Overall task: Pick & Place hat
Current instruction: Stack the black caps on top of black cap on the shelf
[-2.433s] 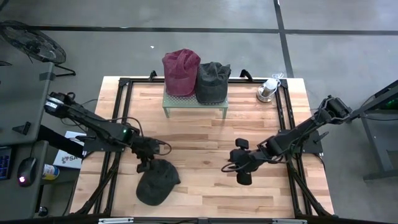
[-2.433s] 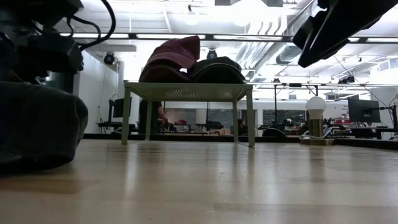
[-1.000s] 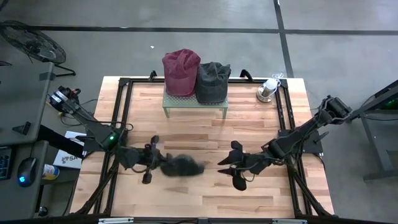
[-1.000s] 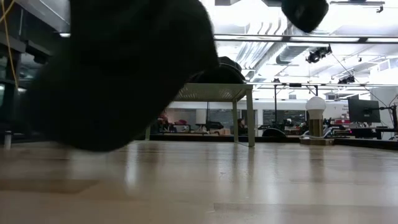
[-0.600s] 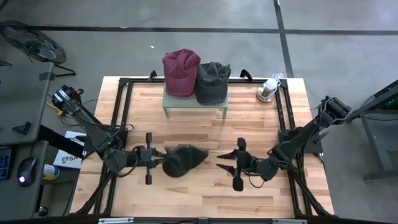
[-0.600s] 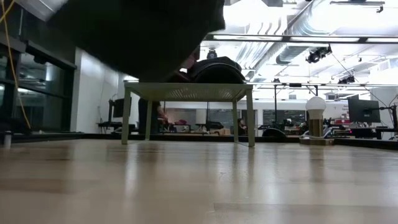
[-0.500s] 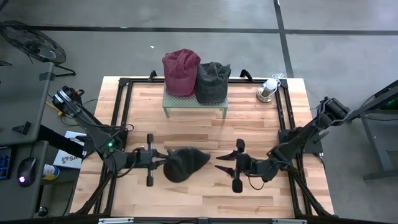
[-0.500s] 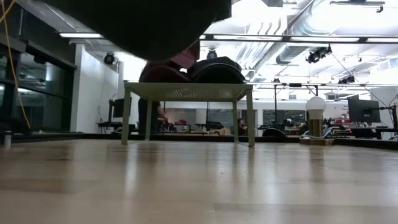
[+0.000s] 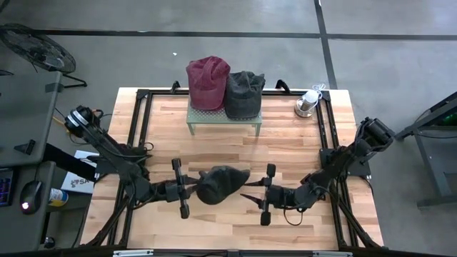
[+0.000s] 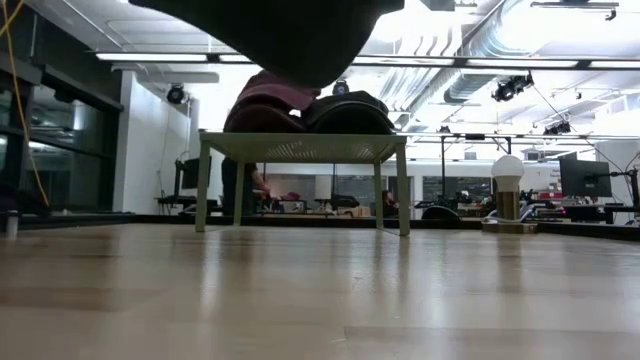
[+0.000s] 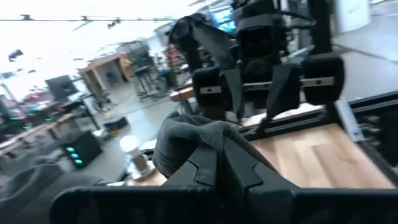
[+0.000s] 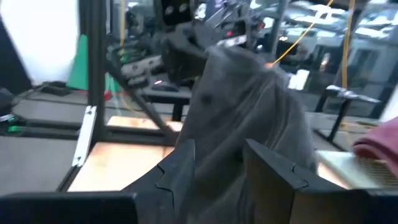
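The dark grey fabric cap hangs clear of the pale wooden-plank worktop, held up in mid-air between the two arms toward the worktop's front edge, about midway between its left and right edges. The left gripper has its fingers pinched fully together on the cap's cloth, which is what carries it. The right gripper faces it from the other side with its fingers part-way apart and the cap's brim-side cloth just beyond their tips, not yet between them. This looks like a hand-over, the cap kept aloft so the second arm can take it. Near the back edge stands a small pale-green mesh-topped stand bearing a dark red cap and another dark grey cap, touching side by side. A small white-globed lamp sits at the back right corner. Beyond lies a grey concrete floor; the low view shows a lit workshop with ceiling ducts.
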Tool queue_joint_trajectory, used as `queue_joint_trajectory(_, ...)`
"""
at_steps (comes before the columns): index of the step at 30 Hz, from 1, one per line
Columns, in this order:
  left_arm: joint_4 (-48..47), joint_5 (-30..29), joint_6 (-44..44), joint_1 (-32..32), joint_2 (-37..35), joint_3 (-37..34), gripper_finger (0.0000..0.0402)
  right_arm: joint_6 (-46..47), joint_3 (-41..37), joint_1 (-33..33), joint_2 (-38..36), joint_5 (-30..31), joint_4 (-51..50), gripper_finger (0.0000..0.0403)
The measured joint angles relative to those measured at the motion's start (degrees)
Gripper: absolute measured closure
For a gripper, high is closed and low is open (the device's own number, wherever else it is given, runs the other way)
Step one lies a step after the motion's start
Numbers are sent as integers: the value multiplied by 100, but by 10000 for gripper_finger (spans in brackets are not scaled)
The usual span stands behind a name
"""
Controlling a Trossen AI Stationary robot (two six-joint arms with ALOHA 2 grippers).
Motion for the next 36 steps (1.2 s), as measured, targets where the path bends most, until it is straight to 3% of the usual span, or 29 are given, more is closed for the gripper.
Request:
queue_joint_trajectory(4,532,-258,436,10,321,0,401,-249,0,0,0,168,232,272)
queue_joint_trajectory(9,766,-182,560,173,595,0,401,-612,2,0,2,24,380,272)
queue_joint_trajectory(14,765,205,407,355,691,-2,401,-1041,2,-62,2,-145,17,272)
queue_joint_trajectory(19,817,240,405,511,689,-2,401,-802,3,-264,2,16,-557,262)
queue_joint_trajectory(28,735,383,405,802,689,-2,401,-312,8,-703,0,-144,-771,152)
queue_joint_trajectory(32,729,321,406,788,689,-2,401,-756,11,-659,0,361,-631,110)
queue_joint_trajectory(36,731,532,405,789,689,-2,401,-1645,11,-558,-2,853,-195,101)
